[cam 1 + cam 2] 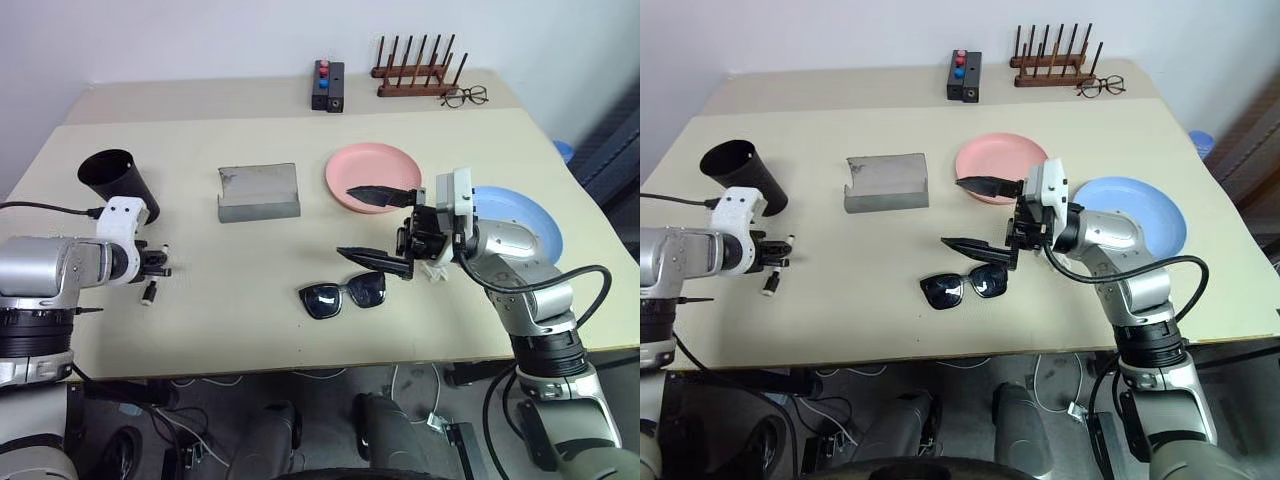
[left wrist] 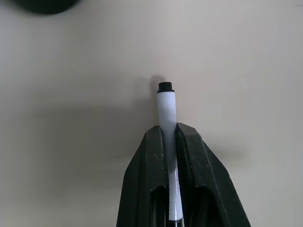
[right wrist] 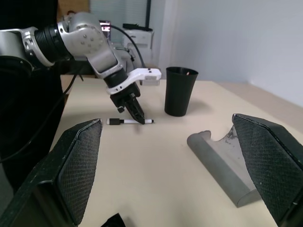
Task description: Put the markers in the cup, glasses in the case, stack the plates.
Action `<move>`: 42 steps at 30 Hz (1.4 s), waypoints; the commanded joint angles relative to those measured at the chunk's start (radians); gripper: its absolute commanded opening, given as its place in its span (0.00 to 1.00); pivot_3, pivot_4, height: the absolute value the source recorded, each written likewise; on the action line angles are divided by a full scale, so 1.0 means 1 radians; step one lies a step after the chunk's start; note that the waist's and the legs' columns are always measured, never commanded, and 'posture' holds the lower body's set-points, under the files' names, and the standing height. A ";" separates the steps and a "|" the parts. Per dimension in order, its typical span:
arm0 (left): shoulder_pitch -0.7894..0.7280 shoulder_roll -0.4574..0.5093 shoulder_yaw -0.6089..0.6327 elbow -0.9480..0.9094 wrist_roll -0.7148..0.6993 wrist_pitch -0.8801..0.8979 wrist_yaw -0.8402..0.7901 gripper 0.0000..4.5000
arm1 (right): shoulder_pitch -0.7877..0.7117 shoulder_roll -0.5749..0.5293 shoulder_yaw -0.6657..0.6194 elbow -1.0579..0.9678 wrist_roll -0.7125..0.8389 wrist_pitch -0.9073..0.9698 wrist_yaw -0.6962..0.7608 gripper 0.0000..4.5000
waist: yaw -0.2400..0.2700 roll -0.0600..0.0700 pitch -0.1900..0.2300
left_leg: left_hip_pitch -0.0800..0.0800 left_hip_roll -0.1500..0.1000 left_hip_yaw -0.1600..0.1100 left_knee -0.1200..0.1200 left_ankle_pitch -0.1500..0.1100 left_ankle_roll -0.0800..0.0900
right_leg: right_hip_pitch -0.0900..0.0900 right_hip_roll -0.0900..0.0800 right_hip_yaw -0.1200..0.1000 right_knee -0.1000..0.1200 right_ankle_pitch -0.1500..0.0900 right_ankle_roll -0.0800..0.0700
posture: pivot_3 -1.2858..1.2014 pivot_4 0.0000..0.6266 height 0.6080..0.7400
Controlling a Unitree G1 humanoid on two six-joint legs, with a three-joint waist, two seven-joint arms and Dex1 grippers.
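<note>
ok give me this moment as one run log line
left gripper: shut on marker, by cup | right gripper: open, above sunglasses | case: open | plates: unstacked

Beige table (image 1: 250, 330), at its far edge a black box (image 1: 328, 86) with red and blue buttons, a wooden peg rack (image 1: 415, 72) beside it, thin-rimmed clear eyeglasses (image 1: 465, 97) just right of the rack

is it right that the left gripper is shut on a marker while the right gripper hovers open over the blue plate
Not quite. The left gripper is shut on the marker, and the right gripper is open, but the left eye view shows it above the sunglasses and the near edge of the pink plate, not over the blue plate, which lies behind its wrist.
</note>
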 commanded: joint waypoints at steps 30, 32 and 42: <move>-0.333 -0.055 0.295 0.896 0.125 -1.653 -0.120 0.00 | -0.015 -0.003 -0.025 -0.013 -0.007 -0.015 -0.040 1.00 | -0.004 -0.001 -0.001 | -0.002 0.000 0.000 0.001 0.000 0.000 | -0.001 0.001 -0.002 -0.003 0.001 0.000 | 0.52 0.24 1.00; -0.322 -0.053 0.285 0.921 0.138 -1.679 -0.113 0.00 | -0.015 -0.004 -0.030 -0.015 -0.002 -0.009 -0.044 1.00 | -0.004 -0.002 -0.001 | -0.002 0.000 0.000 0.001 0.000 0.000 | -0.001 0.001 -0.002 -0.003 0.001 0.000 | 0.52 0.24 1.00; -0.268 -0.067 0.296 0.962 0.105 -1.733 -0.161 0.00 | -0.037 0.017 -0.074 -0.017 0.063 0.028 -0.086 1.00 | -0.007 -0.002 -0.001 | -0.002 0.000 0.000 0.001 0.000 0.000 | -0.001 0.001 -0.002 -0.002 0.001 0.000 | 0.52 0.24 1.00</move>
